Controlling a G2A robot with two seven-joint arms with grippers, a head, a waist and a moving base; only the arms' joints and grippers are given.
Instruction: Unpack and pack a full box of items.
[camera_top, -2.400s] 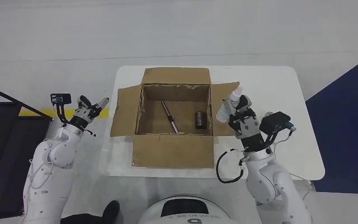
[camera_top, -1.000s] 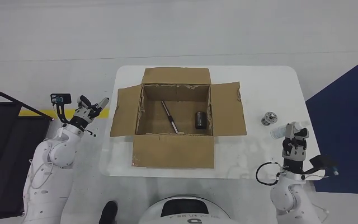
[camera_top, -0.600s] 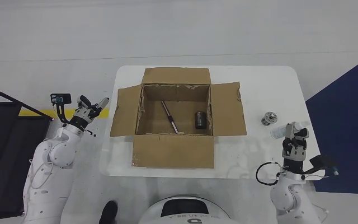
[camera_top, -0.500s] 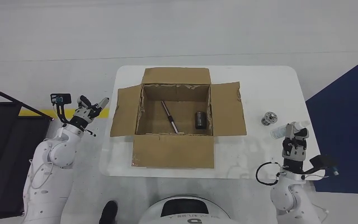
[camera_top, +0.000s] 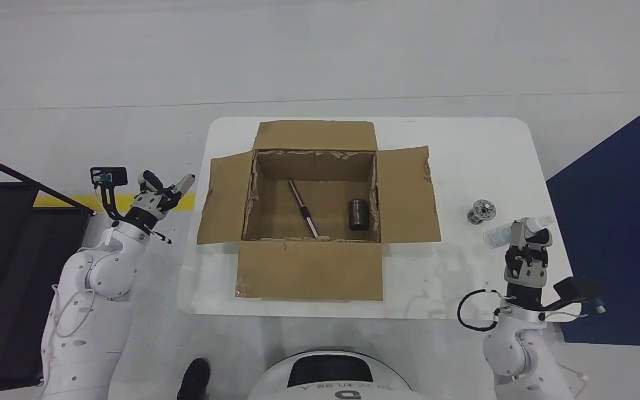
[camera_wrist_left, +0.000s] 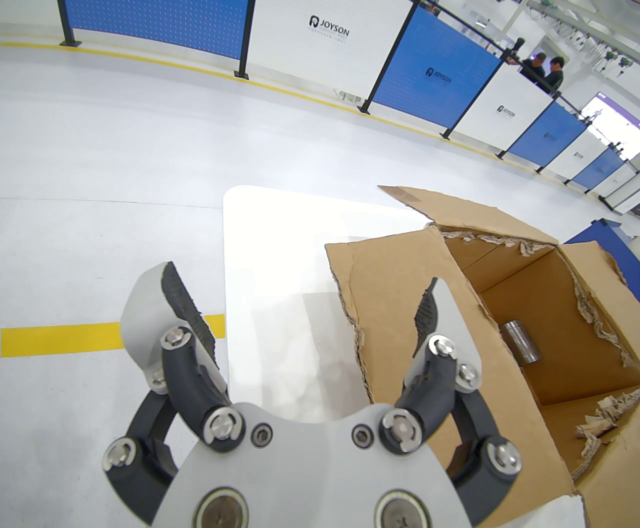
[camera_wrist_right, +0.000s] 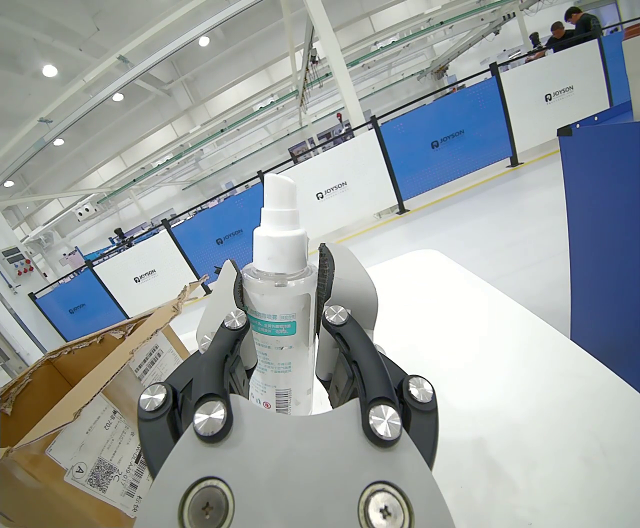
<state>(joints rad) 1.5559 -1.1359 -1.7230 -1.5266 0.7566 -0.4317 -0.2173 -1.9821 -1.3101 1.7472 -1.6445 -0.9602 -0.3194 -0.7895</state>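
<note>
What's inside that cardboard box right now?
Inside the cardboard box lie a thin metal rod and a short dark cylinder, apart from each other. Its shadowed edges along the walls could hide something small.

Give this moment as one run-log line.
right claw: shut on spray bottle, over table | left claw: open, left of box | box: rod, metal cylinder inside

A white worktop (camera_top: 470, 160) with rounded corners stands on a pale, glossy floor (camera_top: 400, 60). To its left a yellow line (camera_wrist_left: 60, 340) crosses the floor. Farther off, a fence of blue and white panels (camera_wrist_left: 150, 20) on black posts curves round the hall. A blue screen (camera_wrist_right: 600, 225) stands just right of the worktop. Overhead, round lamps (camera_wrist_right: 50, 71) shine among white girders (camera_wrist_right: 327, 50).
</note>
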